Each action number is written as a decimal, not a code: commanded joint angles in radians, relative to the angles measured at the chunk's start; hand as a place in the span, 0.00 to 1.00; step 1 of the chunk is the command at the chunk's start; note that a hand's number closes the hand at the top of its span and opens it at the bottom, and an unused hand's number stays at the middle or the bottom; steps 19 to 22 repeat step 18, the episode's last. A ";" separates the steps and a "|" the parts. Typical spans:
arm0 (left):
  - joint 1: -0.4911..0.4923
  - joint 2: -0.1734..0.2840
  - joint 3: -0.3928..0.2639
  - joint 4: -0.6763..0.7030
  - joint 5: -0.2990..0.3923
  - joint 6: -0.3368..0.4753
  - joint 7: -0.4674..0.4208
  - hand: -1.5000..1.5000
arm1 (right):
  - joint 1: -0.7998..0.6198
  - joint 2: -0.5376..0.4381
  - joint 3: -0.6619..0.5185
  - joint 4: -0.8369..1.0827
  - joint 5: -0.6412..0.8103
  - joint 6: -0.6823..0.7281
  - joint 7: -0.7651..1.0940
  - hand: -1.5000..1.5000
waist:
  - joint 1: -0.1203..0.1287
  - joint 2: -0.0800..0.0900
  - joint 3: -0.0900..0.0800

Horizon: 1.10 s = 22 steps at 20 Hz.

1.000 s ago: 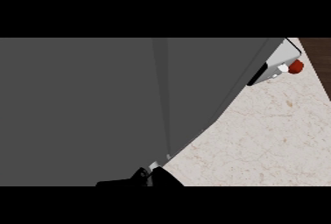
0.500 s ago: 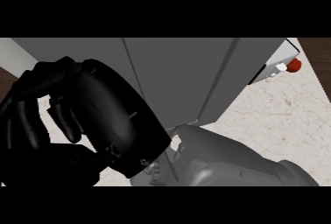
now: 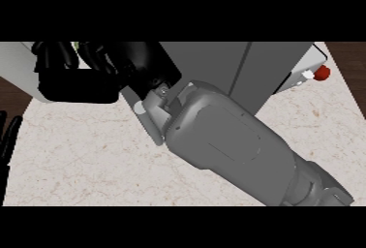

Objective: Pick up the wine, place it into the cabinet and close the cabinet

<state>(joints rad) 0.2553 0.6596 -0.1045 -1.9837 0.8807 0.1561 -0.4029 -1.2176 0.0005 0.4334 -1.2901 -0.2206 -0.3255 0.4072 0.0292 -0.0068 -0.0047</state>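
The right hand (image 3: 136,63) is up at the top left of the view. Its big grey arm (image 3: 229,145) comes in from the bottom right and crosses the surface (image 3: 85,164) on a slant. The fingers (image 3: 61,55) are curled over. Only 1 small pale bit (image 3: 75,46) peeks out between them, and I think this is the wine, held inside the hand. The rest of the bottle is hidden, so I cannot tell which way its long side points. The grey cabinet (image 3: 214,63) stands along the back of the surface. Just under the curled fingers there is a dark boxy shape (image 3: 75,89), and it is part of the hand itself. So the thing that counts now is this: I cannot make out the inside of the cabinet, nor which way leads in. A pale edge (image 3: 146,121), maybe the door, sticks out just beside the wrist, so the arm has little room on that side. The left hand (image 3: 8,135) rests at the left edge with straight, open fingers, well apart from the wine. The right hand is much nearer, so it should do the placing, and the door will need closing after that.
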 commanded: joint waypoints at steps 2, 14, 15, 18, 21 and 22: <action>0.017 0.001 0.028 0.004 -0.002 -0.030 0.017 0.00 | 0.017 -0.014 -0.073 0.183 0.014 0.057 -0.136 1.00 | -0.003 0.012 0.004; -0.041 -0.017 0.017 -0.030 -0.029 0.018 0.057 0.00 | 0.025 -0.117 -0.106 0.316 0.057 0.142 -0.264 1.00 | -0.004 0.019 0.005; -0.038 -0.022 0.013 -0.019 -0.020 0.010 0.060 0.00 | 0.003 -0.131 -0.128 0.321 0.042 0.158 -0.249 1.00 | -0.004 0.019 0.004; -0.029 -0.039 0.003 -0.018 -0.043 0.020 0.045 0.00 | 0.047 -0.117 -0.100 0.322 0.058 0.161 -0.285 1.00 | -0.005 0.018 0.004; -0.029 -0.039 0.003 -0.018 -0.043 0.020 0.045 0.00 | 0.047 -0.117 -0.100 0.322 0.058 0.161 -0.285 1.00 | -0.005 0.018 0.004; -0.029 -0.039 0.003 -0.018 -0.043 0.020 0.045 0.00 | 0.047 -0.117 -0.100 0.322 0.058 0.161 -0.285 1.00 | -0.005 0.018 0.004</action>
